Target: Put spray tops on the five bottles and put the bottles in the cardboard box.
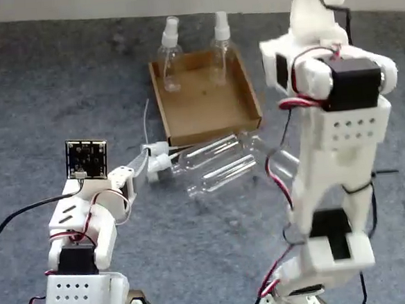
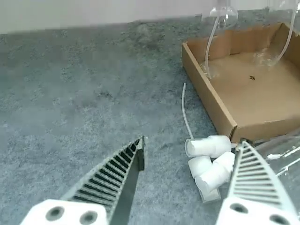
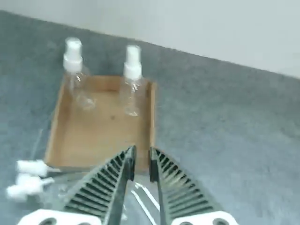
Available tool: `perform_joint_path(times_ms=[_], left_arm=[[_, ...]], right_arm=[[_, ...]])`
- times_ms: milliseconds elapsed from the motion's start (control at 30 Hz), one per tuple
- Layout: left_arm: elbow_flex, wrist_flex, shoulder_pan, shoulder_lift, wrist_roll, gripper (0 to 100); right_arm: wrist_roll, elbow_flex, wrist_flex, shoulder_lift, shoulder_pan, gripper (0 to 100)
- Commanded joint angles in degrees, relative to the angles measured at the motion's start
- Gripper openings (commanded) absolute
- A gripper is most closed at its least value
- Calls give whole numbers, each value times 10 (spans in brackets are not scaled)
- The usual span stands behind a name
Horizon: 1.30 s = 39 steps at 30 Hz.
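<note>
Cardboard box (image 1: 203,113) lies at the far middle of the worktop (image 1: 59,85), with two capped bottles (image 1: 170,57) standing in its far part. The other bottles (image 1: 213,155) lie just near of it, and loose spray tops (image 2: 208,161) cluster at their left end. The left end effector (image 2: 192,143) is partly open above the tops. The right end effector (image 3: 141,151) hangs above, almost pressed together and empty. Capping the next bottle seems in hand. This asks to pinch one top and aim its tube into a neck.

Pose: left end effector (image 2: 192,143) low at near corner of cardboard box (image 1: 215,131), jaws partly open; right end effector (image 3: 141,152) high over its near edge, jaws almost closed.
</note>
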State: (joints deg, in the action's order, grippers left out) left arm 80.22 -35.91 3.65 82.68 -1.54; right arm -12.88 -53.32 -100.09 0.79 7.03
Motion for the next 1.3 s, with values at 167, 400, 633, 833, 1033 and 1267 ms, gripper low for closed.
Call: perform_joint_path(times_ms=[167, 400, 633, 833, 1033, 1267], left_arm=[[-2, 16, 7, -2, -5, 241], [-2, 14, 7, -2, -5, 241], [-1, 14, 7, -2, -5, 241], [-1, 14, 7, -2, -5, 241], [-1, 13, 7, -2, -5, 241], [-1, 12, 7, -2, -5, 241]], right_arm=[[-200, 465, 58, -192, -13, 68], [-280, 665, 181, -194, -15, 218], [-282, 749, 320, -194, -13, 221], [-283, 807, 389, -193, -15, 221], [-280, 815, 407, -113, -17, 221], [-279, 742, 427, 10, -41, 218]])
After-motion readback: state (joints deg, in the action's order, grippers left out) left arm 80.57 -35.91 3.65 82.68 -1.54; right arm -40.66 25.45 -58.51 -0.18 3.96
